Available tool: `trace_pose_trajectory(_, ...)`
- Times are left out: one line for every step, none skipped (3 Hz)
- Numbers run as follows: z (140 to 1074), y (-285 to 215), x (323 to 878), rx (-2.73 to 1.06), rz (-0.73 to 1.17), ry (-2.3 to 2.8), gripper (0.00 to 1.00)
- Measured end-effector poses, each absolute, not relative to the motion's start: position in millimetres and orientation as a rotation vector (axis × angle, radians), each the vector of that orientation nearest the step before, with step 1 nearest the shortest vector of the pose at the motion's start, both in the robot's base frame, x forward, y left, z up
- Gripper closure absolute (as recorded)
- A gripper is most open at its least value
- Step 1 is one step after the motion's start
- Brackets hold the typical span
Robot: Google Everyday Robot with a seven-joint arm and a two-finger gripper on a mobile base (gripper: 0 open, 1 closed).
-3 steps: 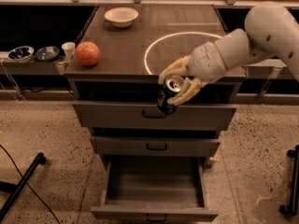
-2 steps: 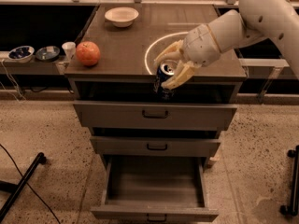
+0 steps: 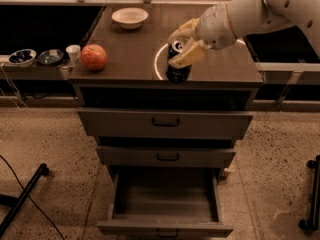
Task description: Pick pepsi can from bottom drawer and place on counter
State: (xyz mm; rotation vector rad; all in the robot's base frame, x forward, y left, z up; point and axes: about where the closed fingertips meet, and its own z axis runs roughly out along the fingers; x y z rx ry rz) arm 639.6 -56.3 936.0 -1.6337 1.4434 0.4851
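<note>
Since a second ago, our end effector has carried the pepsi can up from in front of the upper drawers to the front edge of the bench, over the left arc of the white circle line. We see its tan fingers pinching the upright can's upper half from either side; whether the base touches the bench we cannot tell. Below, the bottom drawer stands pulled out, while an orange fruit sits well left of the can and a white bowl near the back.
</note>
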Motion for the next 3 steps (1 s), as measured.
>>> trace_pose_trajectory(950.9,-60.3,675.1,-1.515,0.413,1.545,1.00)
trace_pose_trajectory(953.4,-65.7,710.2,-1.413,0.382,1.658,1.00)
trace_pose_trajectory(944.7,-76.9,735.1,-1.351,0.380,1.773,1.00)
